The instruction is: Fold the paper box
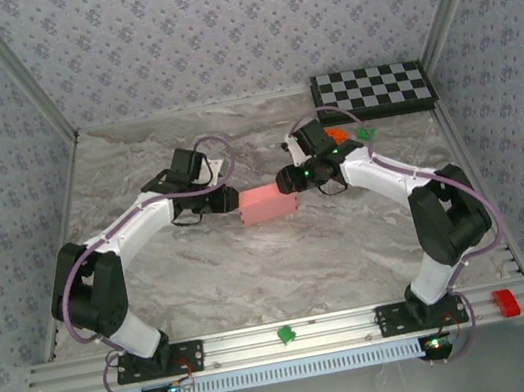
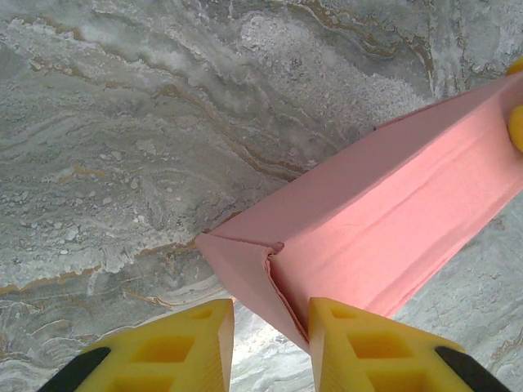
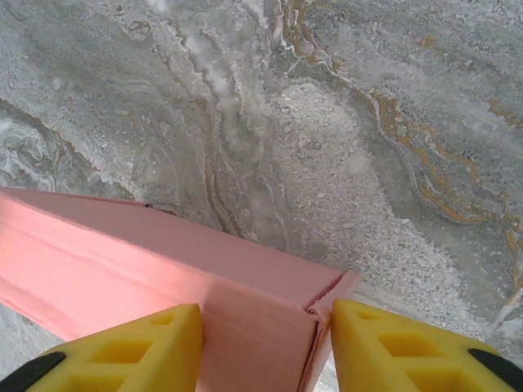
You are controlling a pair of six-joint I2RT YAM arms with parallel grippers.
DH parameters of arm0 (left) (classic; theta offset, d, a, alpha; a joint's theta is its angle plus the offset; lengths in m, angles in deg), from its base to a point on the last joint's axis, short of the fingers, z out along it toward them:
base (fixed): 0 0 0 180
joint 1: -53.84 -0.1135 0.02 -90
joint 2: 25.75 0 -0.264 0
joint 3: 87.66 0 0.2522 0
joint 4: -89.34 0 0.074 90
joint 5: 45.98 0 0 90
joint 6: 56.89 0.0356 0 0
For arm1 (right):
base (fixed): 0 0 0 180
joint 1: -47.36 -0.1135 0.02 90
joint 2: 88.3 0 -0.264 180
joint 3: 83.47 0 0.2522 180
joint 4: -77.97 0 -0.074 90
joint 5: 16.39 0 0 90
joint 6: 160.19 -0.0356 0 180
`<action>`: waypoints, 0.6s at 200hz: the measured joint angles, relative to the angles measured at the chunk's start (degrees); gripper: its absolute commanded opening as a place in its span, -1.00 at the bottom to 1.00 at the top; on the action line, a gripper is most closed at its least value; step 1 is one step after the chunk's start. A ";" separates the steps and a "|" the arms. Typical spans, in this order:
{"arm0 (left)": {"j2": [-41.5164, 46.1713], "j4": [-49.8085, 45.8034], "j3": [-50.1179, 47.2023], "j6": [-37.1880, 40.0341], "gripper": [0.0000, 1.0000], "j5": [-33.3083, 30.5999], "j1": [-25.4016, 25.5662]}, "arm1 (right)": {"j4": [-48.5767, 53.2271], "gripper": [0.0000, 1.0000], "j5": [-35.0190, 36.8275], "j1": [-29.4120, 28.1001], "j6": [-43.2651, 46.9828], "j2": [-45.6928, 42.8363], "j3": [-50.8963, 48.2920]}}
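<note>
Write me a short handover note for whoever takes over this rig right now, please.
Left gripper: fingers straddle the left end of the box; I cannot tell if the grip is firm.
Right gripper: fingers straddle the right end; grip equally unclear.
Box: at the middle of the table, between the grippers.
Done: the card forms a closed rectangular box.
Left: the right end flap gapes slightly at its corner and the left end seam looks creased. Probably press both ends home, then release.
</note>
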 measured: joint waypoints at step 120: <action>0.22 -5.11 9.73 5.46 0.20 -4.39 0.74 | 7.02 0.12 0.59 2.47 3.04 0.20 8.94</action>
